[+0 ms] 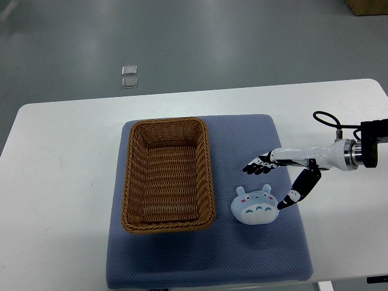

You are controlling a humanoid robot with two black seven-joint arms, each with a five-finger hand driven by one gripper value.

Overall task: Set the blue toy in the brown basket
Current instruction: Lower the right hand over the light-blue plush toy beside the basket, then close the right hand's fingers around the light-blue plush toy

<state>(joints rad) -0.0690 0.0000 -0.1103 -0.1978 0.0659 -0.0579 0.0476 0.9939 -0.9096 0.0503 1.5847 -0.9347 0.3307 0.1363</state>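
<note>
The blue toy [254, 204] lay on the mat at the brown basket's [168, 175] four o'clock (basket empty). The right hand [271, 182] hovered spread and empty at the toy's two o'clock; it should straddle the toy before closing.

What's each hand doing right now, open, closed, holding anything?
Left hand: not in view.
Right hand: open, fingers spread, holding nothing; it is beside the blue toy, which lies on the mat.
</note>
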